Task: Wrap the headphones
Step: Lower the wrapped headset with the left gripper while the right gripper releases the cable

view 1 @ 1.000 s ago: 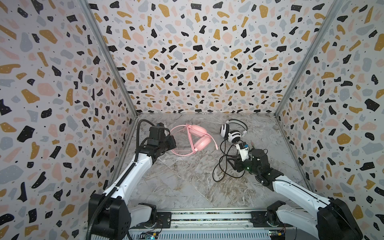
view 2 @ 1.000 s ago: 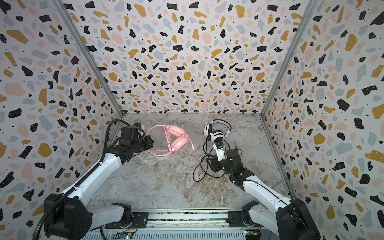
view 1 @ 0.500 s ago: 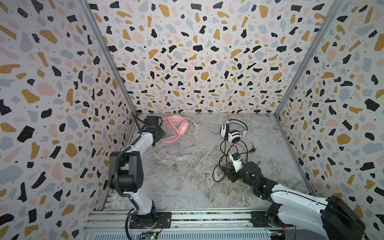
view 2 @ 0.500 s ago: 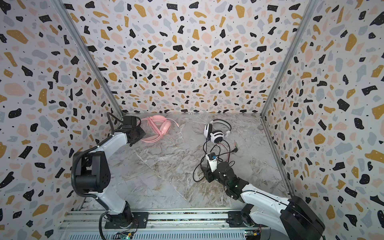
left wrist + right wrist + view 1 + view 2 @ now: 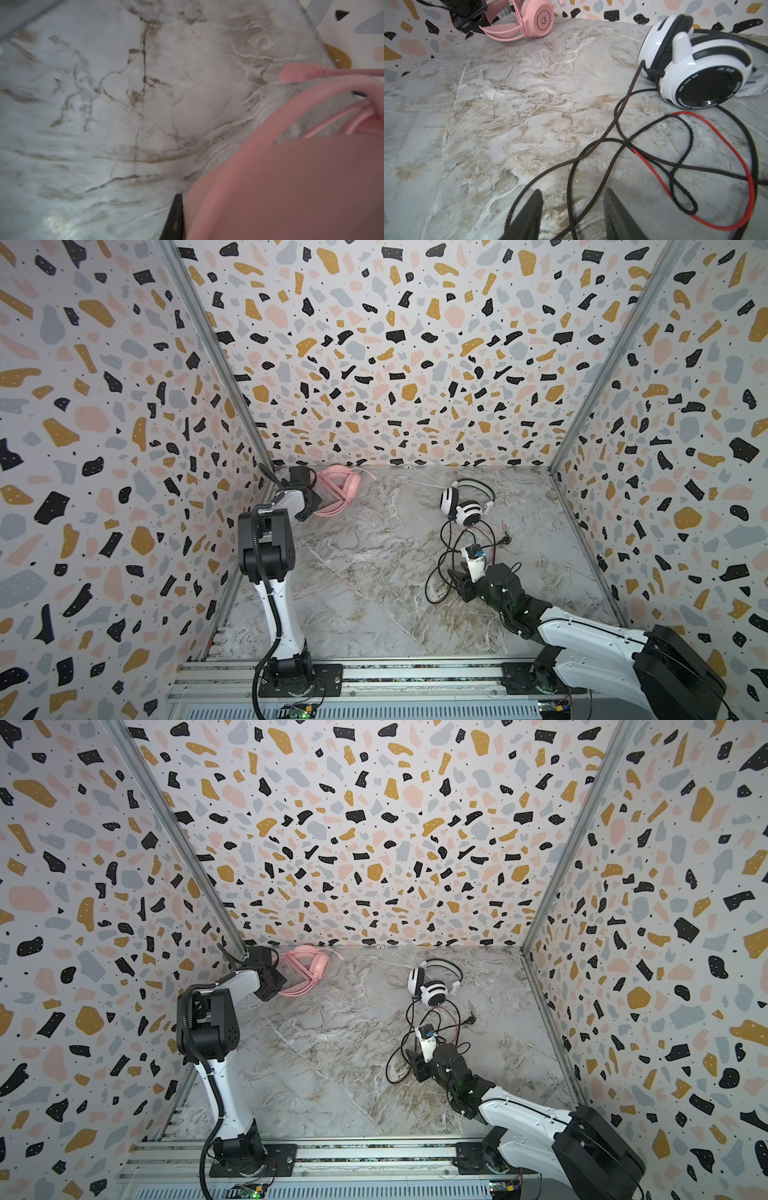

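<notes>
Left fingers [image 5: 175, 216] pinching pink headset [image 5: 348, 486], now dragged farther back and left

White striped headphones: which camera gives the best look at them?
The right wrist view: the white headphones appear close, sharp enough to show lettering on the earcup and the black-and-red cable trailing off. Both top views show them small and far. The left wrist view does not show them.

Pink headset [image 5: 291, 187] shows blurred and cropped in left wrist view.
</notes>
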You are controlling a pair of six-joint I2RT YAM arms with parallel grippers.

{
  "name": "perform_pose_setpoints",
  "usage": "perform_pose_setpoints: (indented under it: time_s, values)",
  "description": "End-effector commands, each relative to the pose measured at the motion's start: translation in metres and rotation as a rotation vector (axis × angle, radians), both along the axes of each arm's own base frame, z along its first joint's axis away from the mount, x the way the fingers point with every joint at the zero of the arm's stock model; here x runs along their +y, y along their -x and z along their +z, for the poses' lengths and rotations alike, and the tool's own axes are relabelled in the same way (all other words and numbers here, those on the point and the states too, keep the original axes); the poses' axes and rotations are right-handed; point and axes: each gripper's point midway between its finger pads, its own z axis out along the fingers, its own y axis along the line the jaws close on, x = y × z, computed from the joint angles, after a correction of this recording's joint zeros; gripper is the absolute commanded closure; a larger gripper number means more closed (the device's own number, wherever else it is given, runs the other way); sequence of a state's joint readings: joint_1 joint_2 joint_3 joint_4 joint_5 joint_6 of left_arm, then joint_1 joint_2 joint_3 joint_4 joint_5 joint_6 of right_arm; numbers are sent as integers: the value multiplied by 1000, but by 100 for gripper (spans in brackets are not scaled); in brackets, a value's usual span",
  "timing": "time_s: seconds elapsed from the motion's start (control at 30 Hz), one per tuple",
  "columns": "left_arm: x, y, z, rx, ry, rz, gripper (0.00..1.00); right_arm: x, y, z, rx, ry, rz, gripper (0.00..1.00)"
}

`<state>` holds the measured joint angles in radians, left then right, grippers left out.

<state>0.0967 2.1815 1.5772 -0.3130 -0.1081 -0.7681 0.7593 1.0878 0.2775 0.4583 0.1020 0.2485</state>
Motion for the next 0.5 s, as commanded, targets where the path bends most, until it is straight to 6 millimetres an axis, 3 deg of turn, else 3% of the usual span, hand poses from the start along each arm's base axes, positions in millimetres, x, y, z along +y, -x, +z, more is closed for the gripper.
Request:
perform_pose_setpoints:
  time_s: [0.0, 0.1, 0.2, 0.3, 0.33, 0.47]
  values:
    - [1, -25, 19, -104, 24, 9, 100, 7, -7, 15, -39, -21, -2, 51]
    - [4, -23, 11, -89, 14, 9, 100, 8, -8, 12, -34, -10, -3, 51]
    - [5, -18, 7, -79, 12, 4, 89, 8, -10, 13, -40, -10, -9, 51]
    - [2, -16, 11, -92, 29, -20, 42, 9, -11, 11, -36, -8, -11, 51]
    - [-1, -16, 14, -104, 39, -38, 34, 9, -12, 13, -38, -10, -11, 50]
    - [-9, -8, 24, -93, 40, -112, 21, 8, -10, 16, -48, -19, -12, 51]
